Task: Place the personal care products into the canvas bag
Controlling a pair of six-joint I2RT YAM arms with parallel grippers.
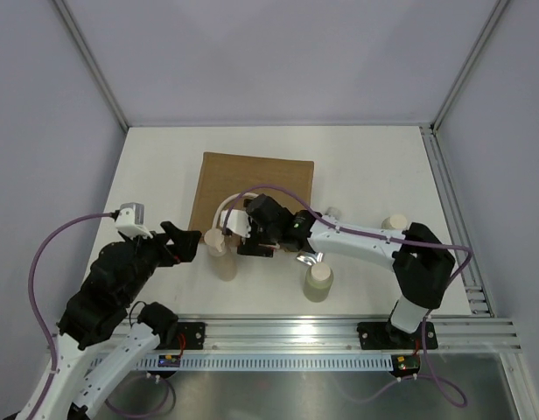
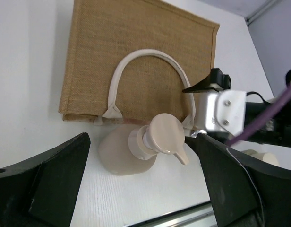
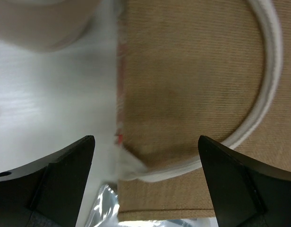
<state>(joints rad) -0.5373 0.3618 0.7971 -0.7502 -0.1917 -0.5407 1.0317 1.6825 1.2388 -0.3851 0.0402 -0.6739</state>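
The canvas bag (image 1: 252,179) lies flat, plain brown side up, its cream handle (image 1: 227,208) toward me. My left gripper (image 1: 189,246) is open beside a beige bottle with a cream pump cap (image 1: 219,245); in the left wrist view this bottle (image 2: 155,142) stands between the open fingers at the bag's (image 2: 136,56) mouth. My right gripper (image 1: 252,234) is open and empty over the bag's mouth edge (image 3: 192,71) and handle (image 3: 268,80). A silver-blue tube (image 1: 309,260) lies by it, also in the right wrist view (image 3: 96,208). The orange bottle is out of view.
A pale green bottle (image 1: 319,282) stands near the front edge right of centre. Two more cream-capped bottles (image 1: 333,213) (image 1: 394,223) stand behind the right arm. A rail (image 1: 339,332) runs along the near edge. White walls close the back and sides.
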